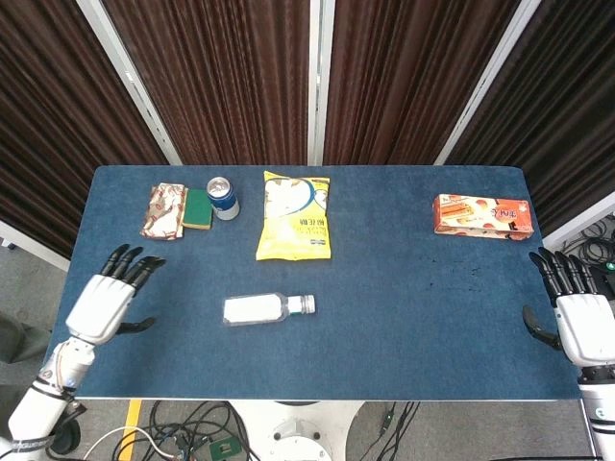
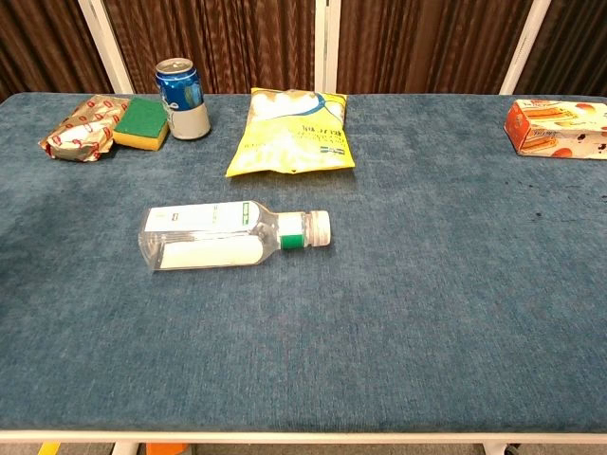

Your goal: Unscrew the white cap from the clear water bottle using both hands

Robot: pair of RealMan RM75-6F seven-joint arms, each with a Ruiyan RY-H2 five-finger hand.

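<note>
- The left hand [image 1: 104, 303] is over the worktop's [image 1: 404, 327] left edge, palm down, fingers apart and pointing toward the far side, holding nothing; the chest view does not show it.
- Near the far left corner lie a patterned packet [image 1: 164, 211], a green sponge [image 1: 197, 208] and an upright blue can [image 1: 223, 198], close together.
- The clear water bottle [image 2: 223, 236] lies on its side left of centre, nearer the front edge, its white cap [image 2: 321, 227] on and pointing right; open cloth surrounds it on every side.
- A yellow snack bag [image 1: 295, 216] lies flat beyond the bottle, toward the far edge.
- An orange box [image 1: 482, 215] sits by the far right corner; the chest view cuts off its right end.
- The right hand [image 1: 580, 319] hangs just off the right edge, fingers spread and empty, its wrist cut by the frame's bottom.
</note>
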